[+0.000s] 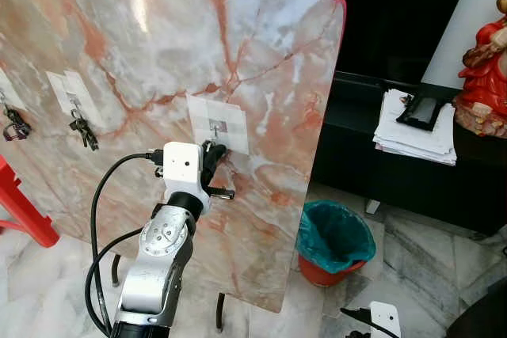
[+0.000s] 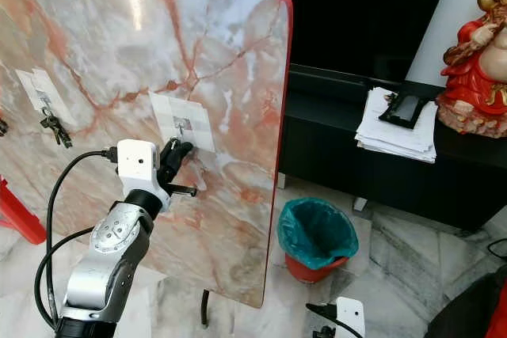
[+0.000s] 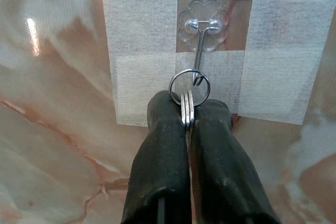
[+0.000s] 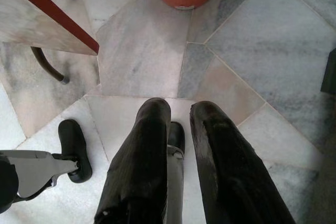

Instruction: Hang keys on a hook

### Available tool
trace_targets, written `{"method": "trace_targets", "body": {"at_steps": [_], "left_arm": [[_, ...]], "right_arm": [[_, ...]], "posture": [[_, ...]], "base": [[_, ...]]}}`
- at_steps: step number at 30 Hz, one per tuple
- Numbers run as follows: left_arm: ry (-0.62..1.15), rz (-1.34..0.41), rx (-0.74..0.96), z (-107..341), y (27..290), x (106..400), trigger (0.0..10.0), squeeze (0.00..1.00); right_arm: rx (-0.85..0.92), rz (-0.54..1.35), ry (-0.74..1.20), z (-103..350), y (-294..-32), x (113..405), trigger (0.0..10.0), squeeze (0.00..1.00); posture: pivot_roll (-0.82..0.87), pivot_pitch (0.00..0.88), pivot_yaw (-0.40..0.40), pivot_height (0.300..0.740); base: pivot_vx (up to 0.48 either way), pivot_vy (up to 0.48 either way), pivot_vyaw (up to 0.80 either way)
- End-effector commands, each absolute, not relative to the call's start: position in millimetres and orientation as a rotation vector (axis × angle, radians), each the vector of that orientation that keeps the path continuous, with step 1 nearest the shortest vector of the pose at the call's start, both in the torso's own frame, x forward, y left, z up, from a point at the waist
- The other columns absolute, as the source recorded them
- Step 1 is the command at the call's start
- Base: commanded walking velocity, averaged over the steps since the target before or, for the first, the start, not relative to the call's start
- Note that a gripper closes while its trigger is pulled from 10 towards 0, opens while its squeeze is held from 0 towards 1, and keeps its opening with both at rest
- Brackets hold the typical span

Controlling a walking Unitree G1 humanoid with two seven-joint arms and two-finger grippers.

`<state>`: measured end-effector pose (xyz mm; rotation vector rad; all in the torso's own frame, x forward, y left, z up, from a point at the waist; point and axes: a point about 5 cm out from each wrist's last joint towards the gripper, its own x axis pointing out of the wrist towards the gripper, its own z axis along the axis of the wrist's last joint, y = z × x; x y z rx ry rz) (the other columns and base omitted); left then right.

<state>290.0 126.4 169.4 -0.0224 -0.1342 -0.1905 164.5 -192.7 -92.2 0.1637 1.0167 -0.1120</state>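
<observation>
Reaching up: left gripper (image 3: 189,109) clamped on keys (image 3: 187,107).
Steel ring (image 3: 189,85) over clear floral hook (image 3: 201,31), twelve o'clock; marble board (image 1: 158,53).

— What does the left arm (image 1: 158,267) look like?
— Silver metal, with a round joint studded with small screws, and a white boxy wrist camera housing (image 1: 181,165) on top. Black cables (image 1: 99,219) loop alongside it.
— And the left tool (image 3: 188,124)?
— Two long, matte black fingers (image 3: 163,156), slightly scuffed. The right tool (image 4: 178,124) has the same black fingers, below a white wrist block.
</observation>
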Motion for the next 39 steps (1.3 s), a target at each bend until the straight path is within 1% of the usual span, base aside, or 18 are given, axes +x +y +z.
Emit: {"method": "trace_targets", "body": {"at_steps": [1,12,28,32,39], "left_arm": [[-0.17,-0.191,-0.025,181,127,290,10.0,0.0],[-0.137,-0.216,-0.013,180,122,291,10.0,0.0],[-0.062,-0.249,-0.03,169,117,285,10.0,0.0],[-0.047,-0.24,-0.086,168,117,285,10.0,0.0],[-0.066,-0.258,-0.085,173,112,286,10.0,0.0]], "right_arm": [[0.161,-0.11,1.025,-93,-192,164,10.0,0.0],[0.167,-0.106,1.028,-93,-193,163,10.0,0.0],[0.172,-0.092,1.042,-93,-193,161,10.0,0.0],[0.172,-0.091,1.044,-94,-193,161,10.0,0.0],[0.172,-0.092,1.044,-94,-194,161,10.0,0.0]], "posture": [[0.04,0.0,-0.031,0.74],[0.04,0.0,-0.032,0.74],[0.04,0.0,-0.037,0.74],[0.04,0.0,-0.036,0.74],[0.04,0.0,-0.035,0.74]], "base": [[0.0,0.0,0.0],[0.0,0.0,0.0],[0.0,0.0,0.0],[0.0,0.0,0.0],[0.0,0.0,0.0]]}}
